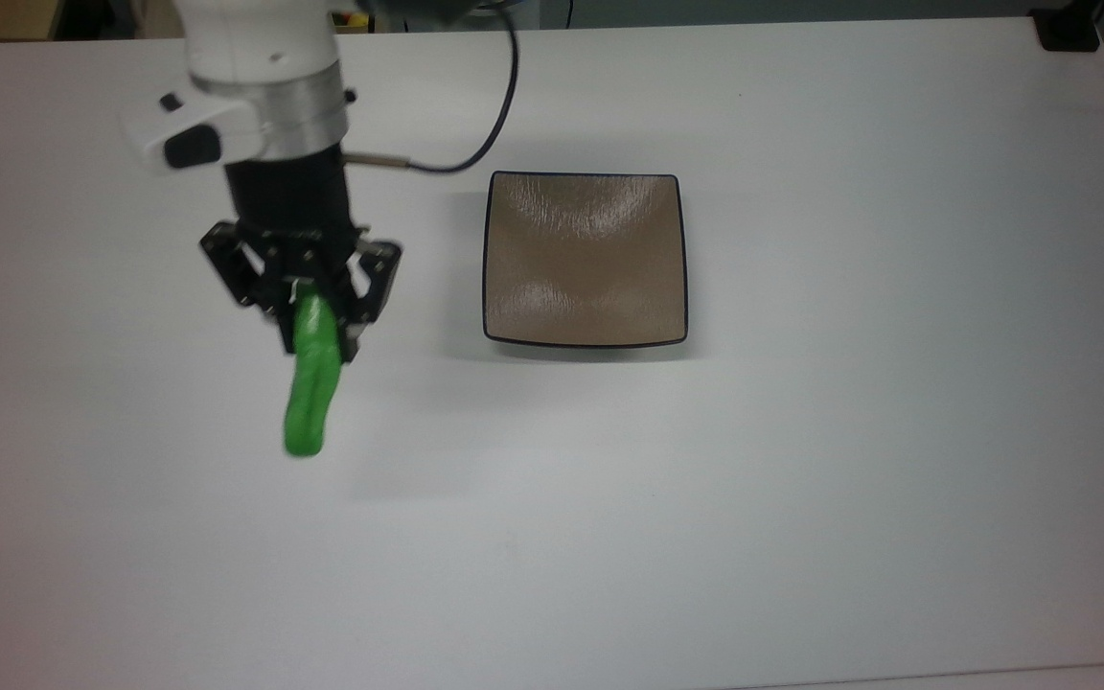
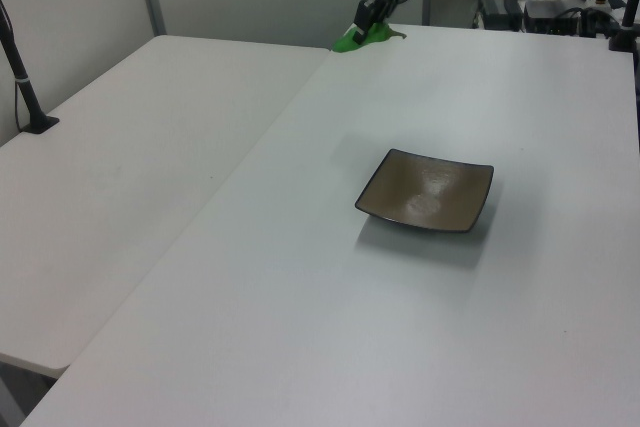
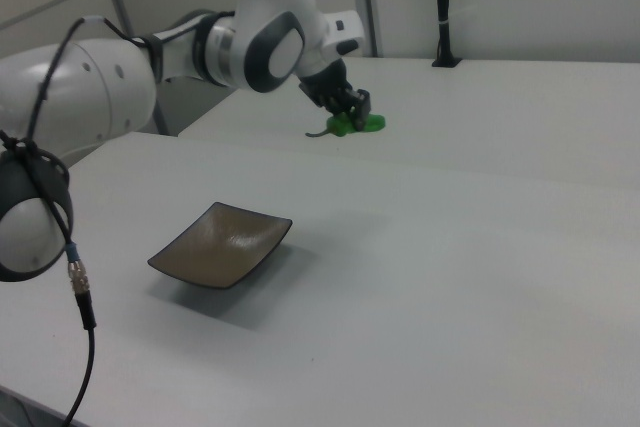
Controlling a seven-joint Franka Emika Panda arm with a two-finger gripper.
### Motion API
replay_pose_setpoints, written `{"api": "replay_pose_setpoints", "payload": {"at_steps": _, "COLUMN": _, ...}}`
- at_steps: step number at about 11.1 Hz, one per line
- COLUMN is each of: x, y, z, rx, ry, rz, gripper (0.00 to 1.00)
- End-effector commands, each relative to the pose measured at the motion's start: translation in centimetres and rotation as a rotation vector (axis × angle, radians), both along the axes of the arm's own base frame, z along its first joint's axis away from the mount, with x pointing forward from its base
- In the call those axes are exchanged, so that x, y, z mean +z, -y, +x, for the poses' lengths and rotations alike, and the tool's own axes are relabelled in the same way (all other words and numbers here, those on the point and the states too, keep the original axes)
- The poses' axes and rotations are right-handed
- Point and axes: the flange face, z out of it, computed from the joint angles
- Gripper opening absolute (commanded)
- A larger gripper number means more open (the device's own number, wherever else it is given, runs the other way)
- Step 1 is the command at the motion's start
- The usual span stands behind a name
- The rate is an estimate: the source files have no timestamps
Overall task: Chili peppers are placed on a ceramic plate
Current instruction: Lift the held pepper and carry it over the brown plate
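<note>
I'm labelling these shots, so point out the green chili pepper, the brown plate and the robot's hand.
green chili pepper (image 1: 310,383), top view, mid-body below the fingers.
brown plate (image 1: 586,182), top view, upper rim.
hand (image 1: 317,326), top view, between the fingertips.

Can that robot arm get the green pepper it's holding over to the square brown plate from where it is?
Probably yes. The gripper, shut on the long green chili pepper, hangs above the white table, and nothing stands between it and the empty square tan-brown plate.
</note>
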Motion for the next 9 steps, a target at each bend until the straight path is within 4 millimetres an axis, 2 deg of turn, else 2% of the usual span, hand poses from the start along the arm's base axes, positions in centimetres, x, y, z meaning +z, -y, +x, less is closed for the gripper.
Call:
{"api": "replay_pose_setpoints", "payload": {"at_steps": 1, "x": 0.8, "y": -3.2, "z": -5.6, "rx": 0.139, "ry": -0.124, "rz": -0.016, "gripper": 0.01}}
{"api": "replay_pose_setpoints", "payload": {"at_steps": 2, "x": 0.5, "y": -4.1, "z": -7.7, "rx": 0.187, "ry": -0.169, "rz": -0.026, "gripper": 0.01}}
{"api": "replay_pose_setpoints", "payload": {"at_steps": 7, "x": -2.1, "y": -9.9, "z": -13.6, "rx": 0.285, "ry": -0.267, "rz": -0.029, "gripper": 0.00}}
{"api": "replay_pose_setpoints", "payload": {"at_steps": 9, "x": -4.1, "y": -12.2, "z": -15.3, "rx": 0.319, "ry": -0.309, "rz": -0.033, "gripper": 0.00}}
